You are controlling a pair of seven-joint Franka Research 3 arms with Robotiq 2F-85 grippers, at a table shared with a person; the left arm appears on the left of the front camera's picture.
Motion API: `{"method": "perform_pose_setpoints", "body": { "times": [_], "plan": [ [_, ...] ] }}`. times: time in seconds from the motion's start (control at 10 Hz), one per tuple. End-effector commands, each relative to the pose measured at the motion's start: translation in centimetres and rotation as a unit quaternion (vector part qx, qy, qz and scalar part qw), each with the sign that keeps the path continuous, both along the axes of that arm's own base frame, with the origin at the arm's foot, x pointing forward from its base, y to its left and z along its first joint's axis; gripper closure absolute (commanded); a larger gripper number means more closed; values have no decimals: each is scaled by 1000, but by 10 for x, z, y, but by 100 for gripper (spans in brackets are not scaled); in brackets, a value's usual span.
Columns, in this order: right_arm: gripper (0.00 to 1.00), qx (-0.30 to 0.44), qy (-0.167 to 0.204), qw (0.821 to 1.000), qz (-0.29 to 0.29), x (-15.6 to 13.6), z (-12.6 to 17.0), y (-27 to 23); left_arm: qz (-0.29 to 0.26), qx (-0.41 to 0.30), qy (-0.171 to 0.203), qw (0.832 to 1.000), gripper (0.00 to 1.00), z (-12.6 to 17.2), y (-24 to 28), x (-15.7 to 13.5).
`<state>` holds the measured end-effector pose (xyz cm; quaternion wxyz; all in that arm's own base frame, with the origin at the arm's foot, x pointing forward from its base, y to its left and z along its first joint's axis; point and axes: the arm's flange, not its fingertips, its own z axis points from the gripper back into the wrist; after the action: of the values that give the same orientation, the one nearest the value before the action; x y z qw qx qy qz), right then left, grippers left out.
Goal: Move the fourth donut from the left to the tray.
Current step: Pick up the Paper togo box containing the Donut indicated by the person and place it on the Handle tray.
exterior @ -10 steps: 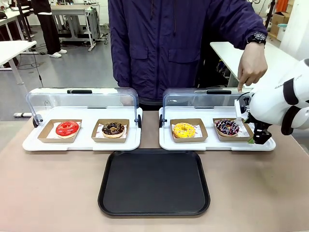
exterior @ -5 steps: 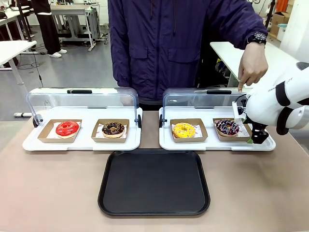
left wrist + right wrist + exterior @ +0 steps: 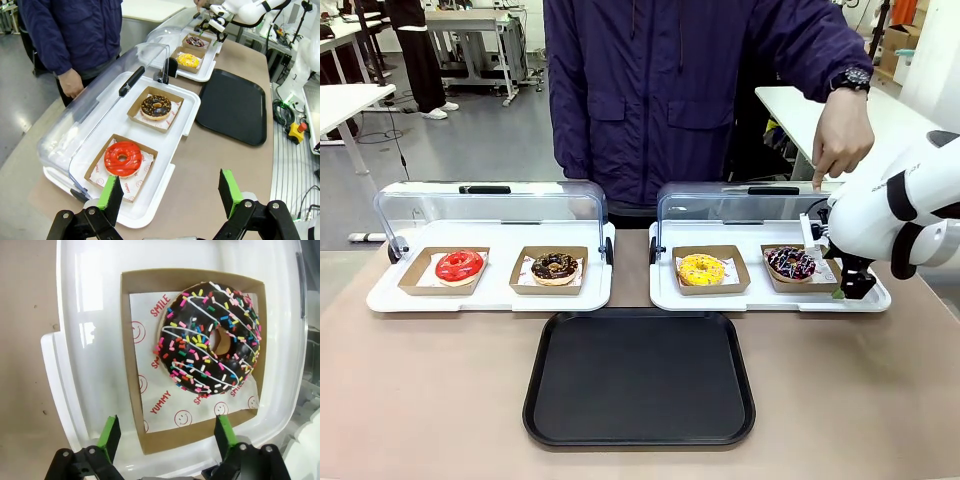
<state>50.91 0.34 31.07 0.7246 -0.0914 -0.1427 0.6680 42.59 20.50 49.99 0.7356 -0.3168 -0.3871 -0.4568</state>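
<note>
Currently the dark chocolate ring donut with white drizzle and coloured sprinkles [image 3: 207, 345] sits in its brown cardboard holder [image 3: 131, 365] at the right end of the right-hand white display tray [image 3: 770, 303], clear lid raised. Right gripper [image 3: 166, 435] is at the holder's right edge, jaws spread wide, gripping nothing; whether the pads touch the cardboard cannot be told. Left gripper [image 3: 170, 195] is also wide open and empty, above the table's left end. Large flat black plastic tray [image 3: 640, 378] lies nearer the robot, between the two display trays. Person's hand [image 3: 842, 140] points a finger down at the lid.
</note>
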Motion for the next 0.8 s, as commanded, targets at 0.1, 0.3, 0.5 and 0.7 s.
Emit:
{"method": "perform_pose_setpoints", "body": {
  "times": [0.1, 0.3, 0.5, 0.7],
  "plan": [
    [100, -7, 14, 1000, -12, 9, 4, 1, -3, 3, 2, 1000, 0, 2, -1, -2],
    [100, -3, 23, 1000, -9, 9, 4, 0, -3, 3, 2, 1000, 0, 2, -1, -2],
    [100, 3, 33, 999, -1, 9, 2, 0, -3, 3, 2, 1000, 0, 2, -1, -2],
    [100, 1, 40, 999, 1, 10, 1, -1, -3, 3, 2, 1000, 0, 2, -1, -2]
  ]
}}
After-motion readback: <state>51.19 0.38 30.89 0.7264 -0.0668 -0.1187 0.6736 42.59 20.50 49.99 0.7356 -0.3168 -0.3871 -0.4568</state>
